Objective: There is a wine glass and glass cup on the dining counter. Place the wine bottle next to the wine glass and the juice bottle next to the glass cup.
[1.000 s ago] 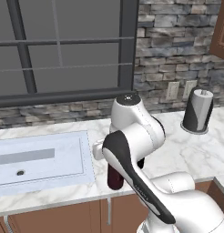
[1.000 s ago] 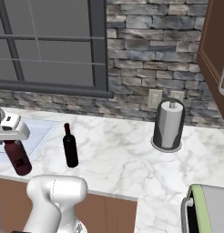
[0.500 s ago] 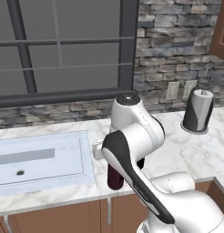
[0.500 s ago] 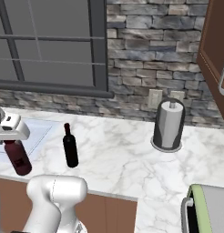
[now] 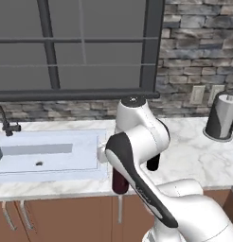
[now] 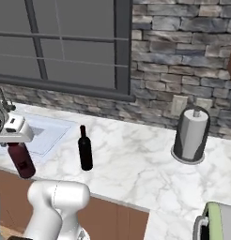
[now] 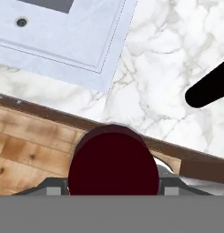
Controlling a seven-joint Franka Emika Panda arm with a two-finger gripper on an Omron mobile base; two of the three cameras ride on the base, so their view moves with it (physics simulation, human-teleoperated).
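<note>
Maroon and stout, the juice bottle [image 6: 21, 161] hangs pinched between the fingers [image 7: 114, 193], held out past the front edge of the table [image 6: 150, 168] over the brown cabinet fronts. In the hand view its dark cap [image 7: 113, 164] sits right between the finger tips. The white arm [image 5: 137, 156] folds tightly, elbow high, hand low on the sink side. Beyond the bottle lies the pale sink basin [image 5: 47, 153], sunk into the marble. The black wine bottle [image 6: 85, 149] stands upright on the table, near its front edge, with bare marble all around it. Farther right, by the stone wall, stands a paper towel holder [image 6: 190, 136].
</note>
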